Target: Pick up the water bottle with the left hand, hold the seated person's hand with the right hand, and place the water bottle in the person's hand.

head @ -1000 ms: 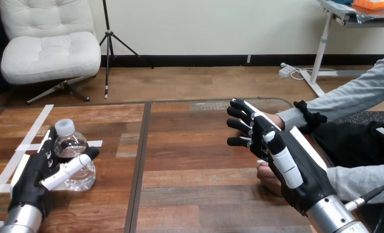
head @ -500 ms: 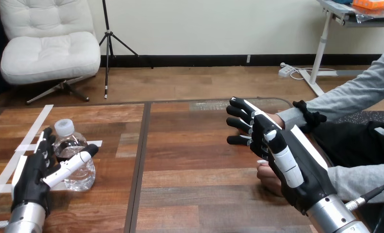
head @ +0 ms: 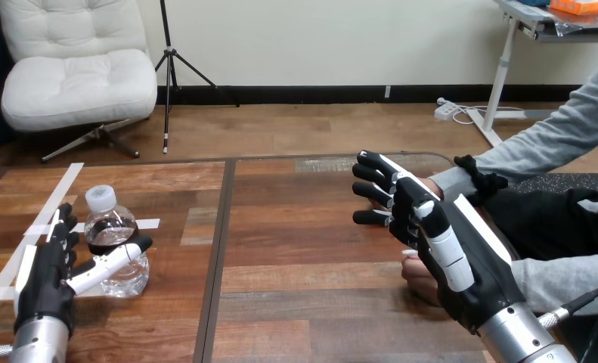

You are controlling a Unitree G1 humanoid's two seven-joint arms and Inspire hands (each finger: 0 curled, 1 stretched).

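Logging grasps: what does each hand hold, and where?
Left hand holds nothing; water bottle stands beside its open fingers. Right hand by person's farther hand: cannot tell.

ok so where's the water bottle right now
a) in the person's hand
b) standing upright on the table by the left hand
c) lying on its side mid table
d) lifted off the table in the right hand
b: the water bottle stands upright on the table, cap on top, with the left hand beside it and its thumb reaching across the bottle's front.
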